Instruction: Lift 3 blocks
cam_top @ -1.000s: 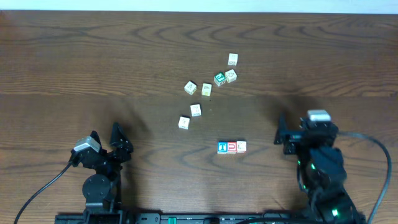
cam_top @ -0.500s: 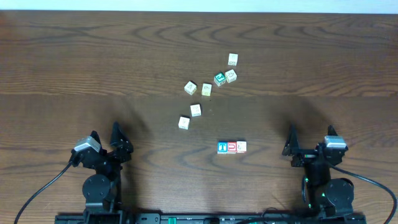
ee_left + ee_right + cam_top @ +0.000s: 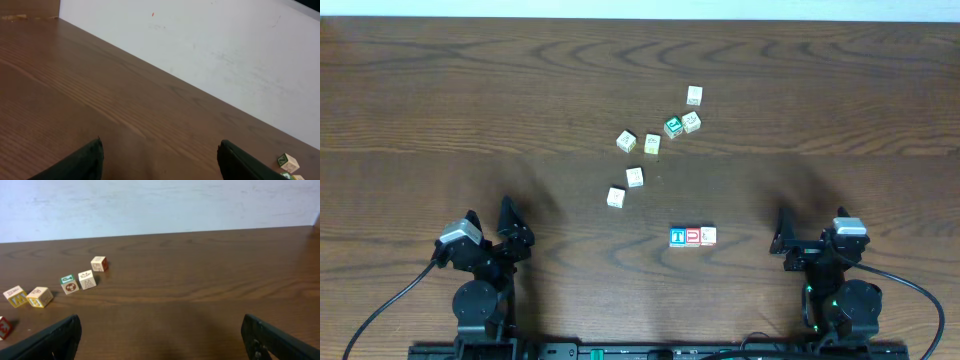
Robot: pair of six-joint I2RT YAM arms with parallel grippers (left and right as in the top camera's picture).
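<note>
- Blue-faced wooden cube (image 3: 678,237), red-faced wooden cube (image 3: 693,236) and pale cream wooden cube (image 3: 708,236) touch in a row near the table's (image 3: 440,100) front edge
- Right gripper (image 3: 810,228) and left gripper (image 3: 488,212) are spread, empty
- Squeeze the row evenly from both ends so the middle cube cannot drop

**One clean read on the table: a white T**

From overhead, the blue block (image 3: 677,237) gives us the only sure letter, a white capital T on its top face. Touching it on one side, the red block (image 3: 693,237) carries a white letter too, maybe a D, but it's too small to call. Next along the same row, the cream block (image 3: 708,236) shows a faint reddish mark, not legible. Well beyond the blue block, the green-faced cube (image 3: 672,127) has a white sign on top, shape unclear. In the right wrist view that cube's side shows a brownish drawing. The pale cube (image 3: 87,279) just beside it bears thin line marks, and neither reads as a letter.
</note>
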